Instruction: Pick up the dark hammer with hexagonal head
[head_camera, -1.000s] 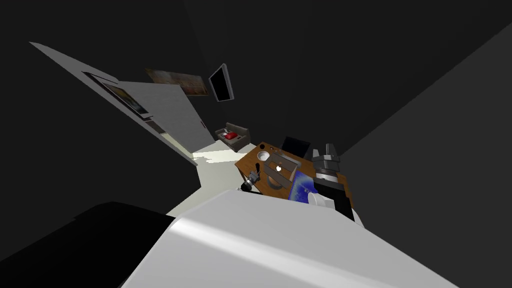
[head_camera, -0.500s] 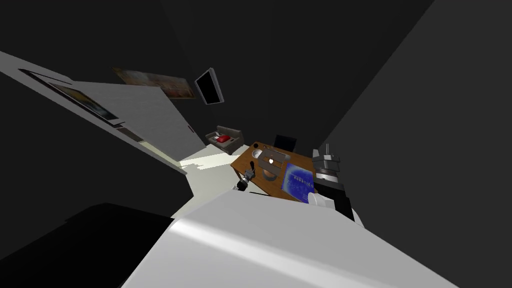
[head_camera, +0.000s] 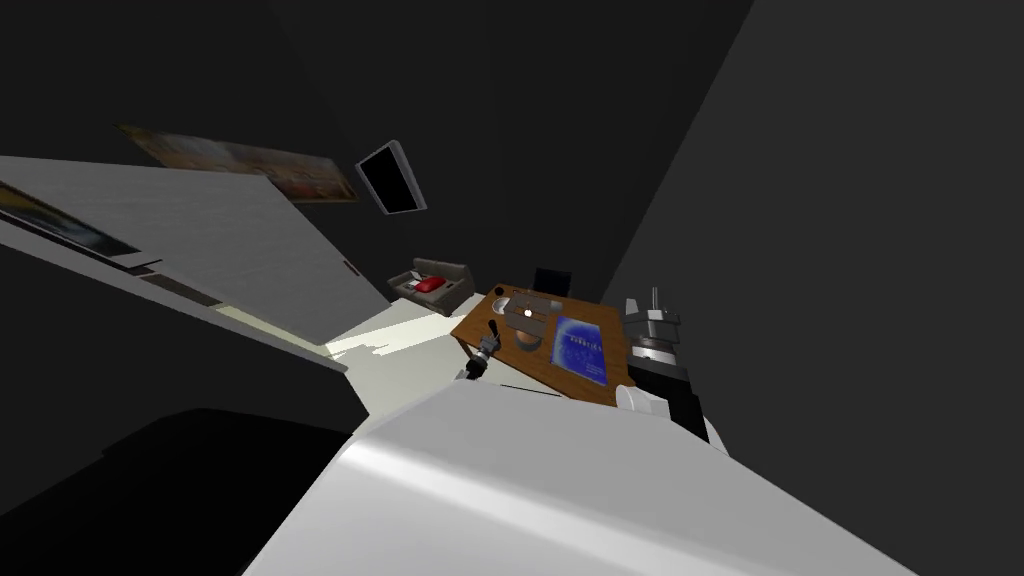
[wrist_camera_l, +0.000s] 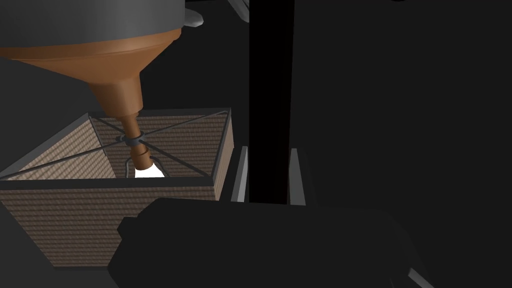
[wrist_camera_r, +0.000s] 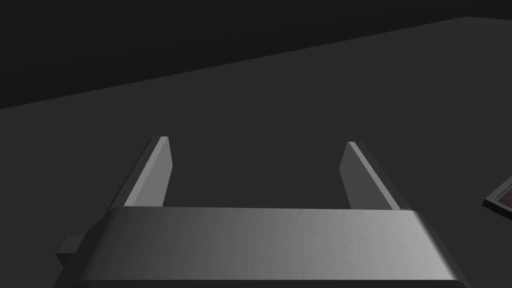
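The dark hammer (wrist_camera_l: 270, 100) shows in the left wrist view as a black shaft rising between the fingers of my left gripper (wrist_camera_l: 269, 175), which is shut on it. In the head view that gripper (head_camera: 486, 347) hangs at the near left edge of the wooden table (head_camera: 476, 322), with the hammer (head_camera: 493, 328) sticking up from it; its head is hidden. My right gripper (wrist_camera_r: 256, 170) is open with nothing between its fingers. It is held up at the table's right end (head_camera: 654, 300).
On the table stand a lit lamp (head_camera: 527, 315) with a brown shade (wrist_camera_l: 165, 145) close beside my left hand, a blue mat (head_camera: 583, 348) and a round dish (head_camera: 527, 343). Behind it are a dark chair (head_camera: 552, 281), a sofa with a red cushion (head_camera: 432, 284) and a wall screen (head_camera: 390, 180).
The whole head view has swung, so the table and room have slid left: my own turn. The left gripper, still shut on the hammer, has drifted slightly left. The right arm holds still.
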